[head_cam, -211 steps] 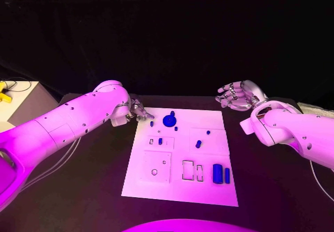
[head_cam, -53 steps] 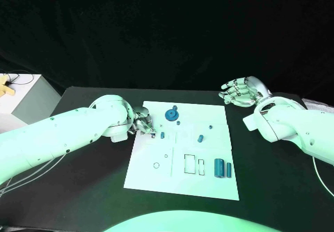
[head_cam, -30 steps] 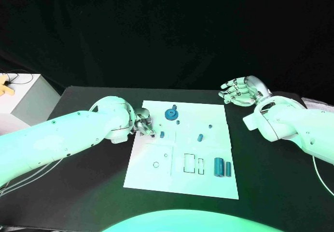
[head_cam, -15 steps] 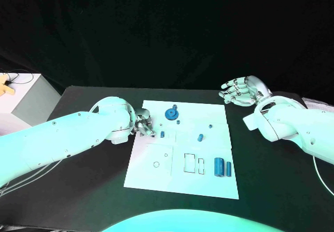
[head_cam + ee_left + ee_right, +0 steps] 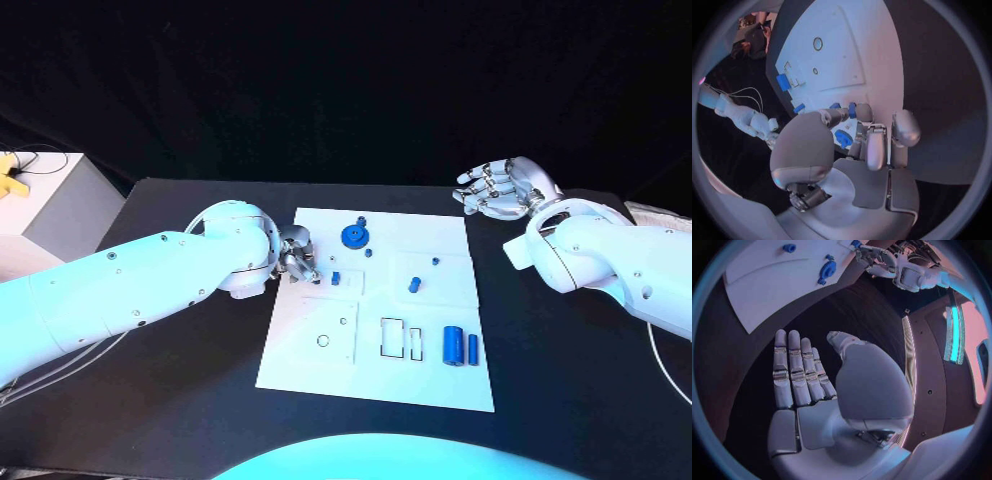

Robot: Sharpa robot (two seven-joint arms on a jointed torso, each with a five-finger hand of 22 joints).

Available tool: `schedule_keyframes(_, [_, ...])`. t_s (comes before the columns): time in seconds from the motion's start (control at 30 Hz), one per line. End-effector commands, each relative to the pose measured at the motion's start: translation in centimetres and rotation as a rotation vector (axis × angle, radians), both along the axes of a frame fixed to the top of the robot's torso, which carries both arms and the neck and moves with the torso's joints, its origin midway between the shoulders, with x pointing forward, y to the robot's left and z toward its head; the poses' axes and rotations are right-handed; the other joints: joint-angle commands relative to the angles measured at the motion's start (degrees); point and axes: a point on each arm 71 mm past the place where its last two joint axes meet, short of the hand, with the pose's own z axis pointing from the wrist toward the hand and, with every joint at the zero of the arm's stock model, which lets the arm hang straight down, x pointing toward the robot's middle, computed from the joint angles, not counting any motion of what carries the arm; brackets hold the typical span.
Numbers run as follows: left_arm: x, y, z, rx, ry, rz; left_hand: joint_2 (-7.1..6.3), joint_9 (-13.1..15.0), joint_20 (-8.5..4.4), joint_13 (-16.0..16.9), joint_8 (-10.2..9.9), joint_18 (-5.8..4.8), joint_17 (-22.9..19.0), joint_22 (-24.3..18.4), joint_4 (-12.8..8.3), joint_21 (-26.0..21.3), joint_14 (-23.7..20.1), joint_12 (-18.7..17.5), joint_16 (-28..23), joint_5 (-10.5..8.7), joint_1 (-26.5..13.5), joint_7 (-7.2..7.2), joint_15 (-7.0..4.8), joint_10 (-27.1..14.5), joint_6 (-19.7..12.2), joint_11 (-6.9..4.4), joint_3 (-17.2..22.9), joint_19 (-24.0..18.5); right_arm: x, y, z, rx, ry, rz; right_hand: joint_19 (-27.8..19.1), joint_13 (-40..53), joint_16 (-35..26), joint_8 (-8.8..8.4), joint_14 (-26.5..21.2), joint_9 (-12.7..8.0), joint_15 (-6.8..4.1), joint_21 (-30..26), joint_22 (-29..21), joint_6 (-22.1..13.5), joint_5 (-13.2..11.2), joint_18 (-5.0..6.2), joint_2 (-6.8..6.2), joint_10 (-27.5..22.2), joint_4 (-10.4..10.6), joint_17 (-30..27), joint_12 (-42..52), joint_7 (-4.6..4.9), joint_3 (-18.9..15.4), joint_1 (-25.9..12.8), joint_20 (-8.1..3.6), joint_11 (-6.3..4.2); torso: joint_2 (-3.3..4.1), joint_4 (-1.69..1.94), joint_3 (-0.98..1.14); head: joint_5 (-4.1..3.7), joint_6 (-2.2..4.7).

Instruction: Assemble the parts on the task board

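Observation:
The white task board [image 5: 378,375] lies mid-table. My left hand [image 5: 299,257] is at the board's left edge, fingers curled. In the left wrist view, that left hand [image 5: 856,150] pinches a small blue peg [image 5: 852,107] between thumb and a fingertip. Another small blue peg [image 5: 335,277] stands in the board just right of the fingers. A round blue part [image 5: 353,236] sits near the back edge. Two blue cylinders [image 5: 459,346] lie at the front right. My right hand [image 5: 498,190] hovers off the back right corner, open and holding nothing; its fingers [image 5: 795,370] are straight.
Two small blue pieces [image 5: 415,284] [image 5: 436,262] stand right of the board's centre. Rectangular slots [image 5: 391,337] and a round hole [image 5: 320,341] show in the front half. A white box [image 5: 51,205] with a yellow thing [image 5: 12,180] stands off the table's left.
Since seven seconds ago my left hand has moved from the board's back left corner forward along its left edge. Over the last second it has barely shifted. The right hand has stayed put.

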Motion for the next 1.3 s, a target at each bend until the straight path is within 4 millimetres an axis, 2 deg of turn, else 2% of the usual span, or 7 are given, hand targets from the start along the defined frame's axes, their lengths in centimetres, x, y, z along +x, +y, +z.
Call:
schedule_keyframes(0.03, [-0.05, -0.13, -0.15, 0.011, 0.011, -0.012, 0.64, 0.1, 0.13, 0.0, 0.3, -0.63, 10.0, -0.1, -9.6, 0.2, 4.0, -0.4, 0.3, 0.19, 0.0, -0.38, -0.37, -0.1, 0.1, -0.32, 9.9, 0.3, -0.07, 0.16, 0.01, 0.0, -0.002, 0.018, 0.4, -0.1, -0.3, 0.35, 0.4, -0.1, -0.04, -0.4, -0.1, -0.4, 0.3, 0.73, -0.01, 0.0, -0.1, -0.1, 0.1, 1.12, -0.3, -0.5, 0.2, 0.2, 0.02, 0.03, 0.02, -0.03, -0.02])
schedule_keyframes(0.3, [0.14, -0.34, -0.49, 0.008, 0.01, -0.006, 0.56, 0.1, 0.13, -0.2, 0.3, -0.61, 10.0, -0.2, -9.7, 0.1, 4.0, -0.4, 0.2, 0.14, -0.1, -0.37, -0.36, -0.1, 0.1, -0.3, 9.9, 0.2, -0.08, 0.13, 0.01, 0.0, -0.002, 0.018, 0.4, -0.2, -0.4, 0.4, 0.5, -0.1, -0.05, -0.4, -0.3, -0.4, 0.5, 0.74, 0.06, 0.0, -0.1, -0.1, 0.2, 1.1, -0.3, -0.5, 0.19, 0.18, 0.05, -0.02, -0.09, -0.16, -0.01])
schedule_keyframes(0.4, [0.2, -0.33, -0.54, 0.005, 0.004, 0.0, 0.53, 0.1, 0.13, -0.3, 0.3, -0.61, 9.9, -0.2, -9.7, 0.1, 3.9, -0.5, 0.2, 0.1, -0.3, -0.37, -0.36, -0.1, 0.1, -0.3, 10.0, 0.2, -0.09, 0.11, 0.01, 0.0, -0.002, 0.018, 0.4, -0.3, -0.4, 0.4, 0.5, -0.1, -0.05, -0.4, -0.3, -0.4, 0.5, 0.74, 0.08, 0.0, -0.1, -0.2, 0.2, 1.09, -0.2, -0.5, 0.19, 0.18, 0.01, -0.01, -0.05, -0.14, -0.06])
schedule_keyframes(0.97, [-0.28, -0.11, -0.55, -0.009, -0.006, 0.002, 0.66, 0.1, 0.11, -0.1, 0.5, -0.66, 10.3, 0.0, -9.9, 0.2, 4.1, -0.4, 0.4, 0.13, -0.4, -0.43, -0.39, 0.1, 0.2, -0.35, 10.3, 0.3, -0.1, 0.02, -0.03, -0.001, -0.001, 0.017, 0.4, -0.4, -0.5, 0.42, 0.5, -0.1, -0.05, -0.4, -0.4, -0.4, 0.8, 0.74, 0.1, 0.0, -0.1, -0.2, 0.2, 1.09, -0.2, -0.5, 0.19, 0.17, 0.01, 0.08, -0.13, -0.32, -0.19])
schedule_keyframes(1.3, [-0.39, -0.1, -0.67, 0.003, 0.012, -0.01, 0.67, 0.1, 0.1, -0.1, 0.5, -0.67, 10.3, 0.1, -10.0, 0.3, 4.1, -0.4, 0.4, 0.14, -0.4, -0.45, -0.41, 0.1, 0.2, -0.37, 10.4, 0.4, -0.1, 0.02, -0.06, -0.001, 0.0, 0.017, 0.4, -0.4, -0.5, 0.42, 0.5, -0.1, -0.05, -0.4, -0.4, -0.4, 0.8, 0.74, 0.1, 0.0, -0.1, -0.2, 0.2, 1.09, -0.2, -0.5, 0.19, 0.17, -0.01, 0.04, 0.0, -0.23, -0.33])
